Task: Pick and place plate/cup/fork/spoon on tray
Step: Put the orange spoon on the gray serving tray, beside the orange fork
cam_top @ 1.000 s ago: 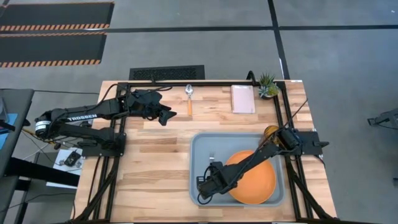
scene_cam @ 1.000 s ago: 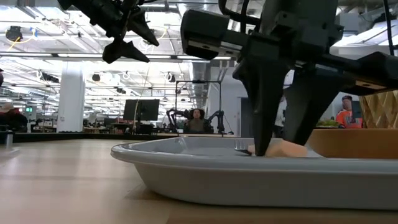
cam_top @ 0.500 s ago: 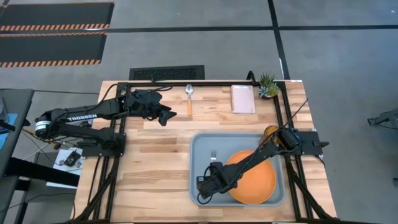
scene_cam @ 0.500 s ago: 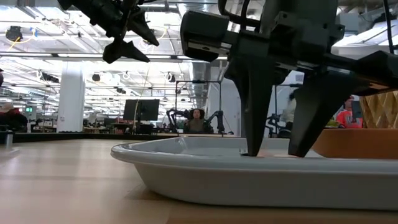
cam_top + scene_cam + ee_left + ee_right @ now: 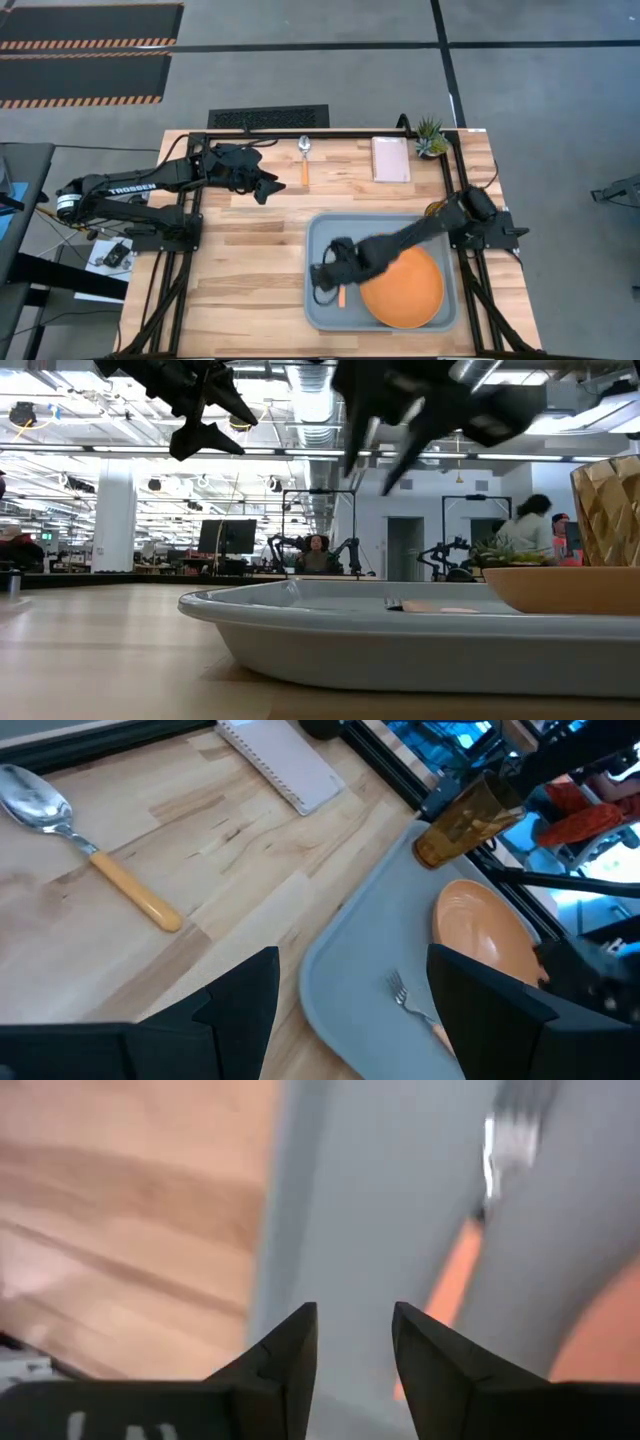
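Note:
The grey-blue tray [image 5: 318, 232] lies at the table's near right. The orange plate [image 5: 405, 290] rests flat in its right half. The fork [image 5: 342, 297] lies on the tray floor left of the plate, also in the left wrist view [image 5: 408, 1000]; the right gripper hides its tines from above. My right gripper [image 5: 322, 285] hangs open and empty above the fork [image 5: 505, 1140]. The spoon [image 5: 305, 158] lies on the wood near the far edge. The amber cup [image 5: 465, 815] stands by the tray's far right corner. My left gripper [image 5: 262, 186] waits open, raised left of the spoon.
A pale pink pad [image 5: 390, 158] and a small green potted plant [image 5: 430, 137] sit at the far right of the table. A dark frame rail [image 5: 455, 190] runs along the right side. Bare wood [image 5: 240, 280] lies left of the tray.
My right gripper has opened wider and let go of the fork, then risen well clear of the tray floor and drawn a little toward the far edge. The fork now lies flat in the tray beside the plate.

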